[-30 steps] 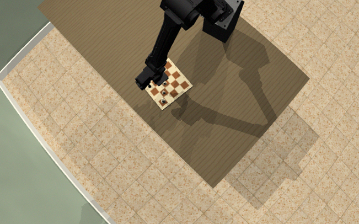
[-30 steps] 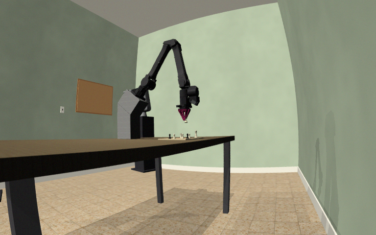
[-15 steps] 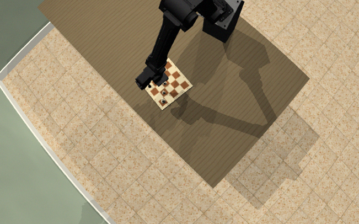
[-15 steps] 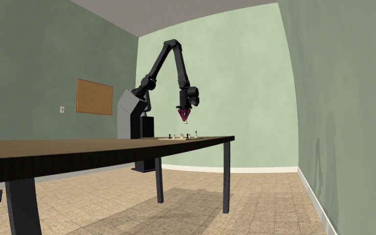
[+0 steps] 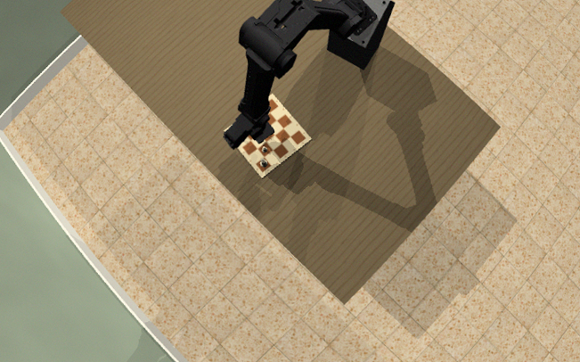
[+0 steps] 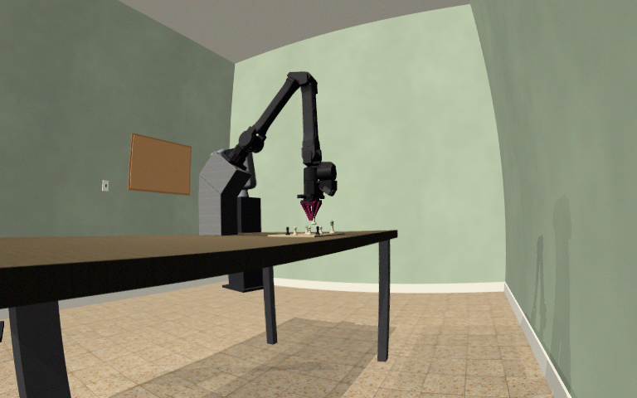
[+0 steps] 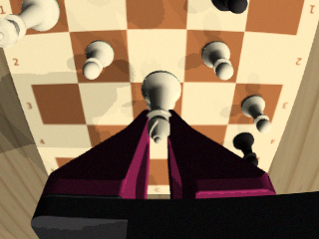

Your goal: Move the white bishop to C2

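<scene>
My gripper [image 7: 159, 119] is shut on the white bishop [image 7: 159, 96], pinching its head between the magenta fingers. The bishop hangs upright above the chessboard [image 7: 156, 67], its base showing over the C column near rows 2 and 3. In the exterior view the gripper [image 6: 312, 216] holds the bishop a little above the board [image 6: 305, 235]. In the top view the wrist [image 5: 249, 132] covers the board's left part [image 5: 272, 137] and hides the bishop.
The robot's base [image 5: 359, 20] stands at the table's far side.
</scene>
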